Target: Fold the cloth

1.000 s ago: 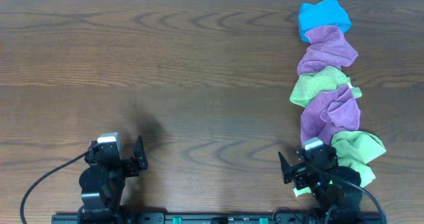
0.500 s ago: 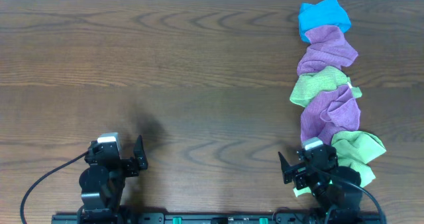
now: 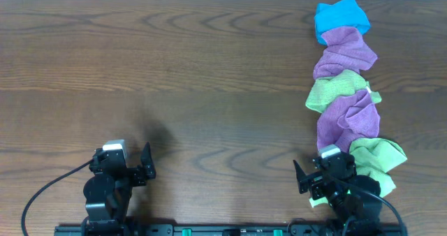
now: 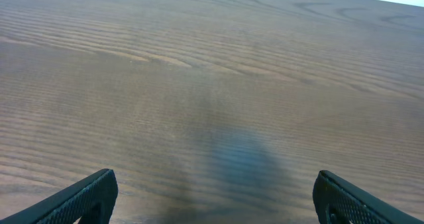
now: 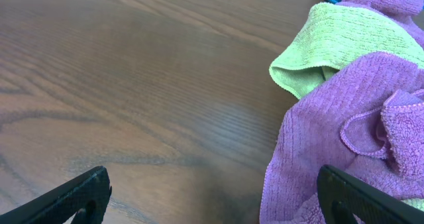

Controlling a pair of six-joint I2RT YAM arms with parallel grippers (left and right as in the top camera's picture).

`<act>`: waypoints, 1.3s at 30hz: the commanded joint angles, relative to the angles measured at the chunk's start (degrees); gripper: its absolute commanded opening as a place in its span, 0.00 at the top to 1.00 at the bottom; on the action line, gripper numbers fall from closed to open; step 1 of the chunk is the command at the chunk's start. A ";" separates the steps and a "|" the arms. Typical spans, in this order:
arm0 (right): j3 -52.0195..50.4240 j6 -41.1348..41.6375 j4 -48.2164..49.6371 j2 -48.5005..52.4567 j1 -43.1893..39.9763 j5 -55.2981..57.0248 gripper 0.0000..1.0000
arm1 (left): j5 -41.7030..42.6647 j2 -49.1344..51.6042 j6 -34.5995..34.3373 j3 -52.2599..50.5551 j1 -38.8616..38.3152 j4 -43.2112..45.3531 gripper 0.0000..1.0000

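Several crumpled cloths lie in a line down the right side of the table: a blue one (image 3: pixel 340 17) at the far end, a purple one (image 3: pixel 343 53), a green one (image 3: pixel 334 93), a larger purple one (image 3: pixel 349 119) and a green one (image 3: pixel 377 159) nearest the front. My right gripper (image 3: pixel 302 178) is open and empty at the front edge, just left of the nearest cloths. In the right wrist view the purple cloth (image 5: pixel 344 144) and a green cloth (image 5: pixel 338 42) lie ahead on the right. My left gripper (image 3: pixel 148 163) is open and empty at the front left, over bare wood (image 4: pixel 212 105).
The wooden table (image 3: pixel 174 75) fills the view. Both arm bases sit on a black rail at the front edge (image 3: pixel 209 230).
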 commanded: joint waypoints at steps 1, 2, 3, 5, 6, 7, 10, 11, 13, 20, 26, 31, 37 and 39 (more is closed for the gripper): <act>-0.57 -0.76 0.04 -0.55 -0.57 -0.46 0.01 | -0.61 -0.35 0.00 -0.92 0.22 0.02 0.05; -0.57 -0.76 0.13 -0.55 -0.57 -0.48 0.01 | -0.61 -0.35 -0.02 -0.92 0.22 0.02 0.05; -0.57 -0.66 0.59 -0.55 -0.57 -0.61 0.01 | -0.61 -0.35 -0.02 -0.92 0.22 0.02 0.05; -0.57 1.92 2.64 -0.55 -0.57 -3.56 0.01 | -0.61 -0.35 -0.02 -0.92 0.22 0.02 0.05; -0.57 5.14 5.38 -0.55 -0.57 -7.26 0.01 | -0.59 -0.35 0.00 -0.92 0.22 0.02 0.05; -0.57 9.57 8.50 -0.55 -0.57 -11.08 0.01 | -0.61 -0.35 -0.02 -0.92 0.22 0.02 0.04; -0.57 27.67 16.59 -0.55 -0.57 -20.13 0.01 | -0.61 -0.35 -0.02 -0.92 0.22 0.02 0.05; -0.57 31.69 18.10 -0.55 -0.57 -21.14 0.01 | -0.61 -0.35 -0.02 -0.92 0.22 0.02 0.05; -0.57 32.98 21.24 -0.55 -0.57 -19.19 0.01 | -0.61 -0.35 0.00 -0.92 0.22 0.02 0.05; -0.59 44.09 33.94 3.06 -0.57 -11.85 0.01 | -0.61 -0.35 -0.02 -0.92 0.22 0.02 0.05; 0.28 44.06 50.07 23.17 -0.63 -11.80 0.01 | -0.61 -0.35 -0.02 -0.92 0.22 0.02 0.05; 5.62 41.22 59.23 42.12 -1.38 -11.32 0.01 | -0.61 -0.35 0.00 -0.92 0.22 0.02 0.05; 20.90 34.58 58.05 64.00 -2.91 -12.20 0.01 | -0.61 -0.35 -0.02 -0.92 0.22 0.02 0.05; 26.88 31.67 56.19 70.10 -3.43 -12.11 0.01 | -0.61 -0.35 -0.02 -0.92 0.22 0.02 0.05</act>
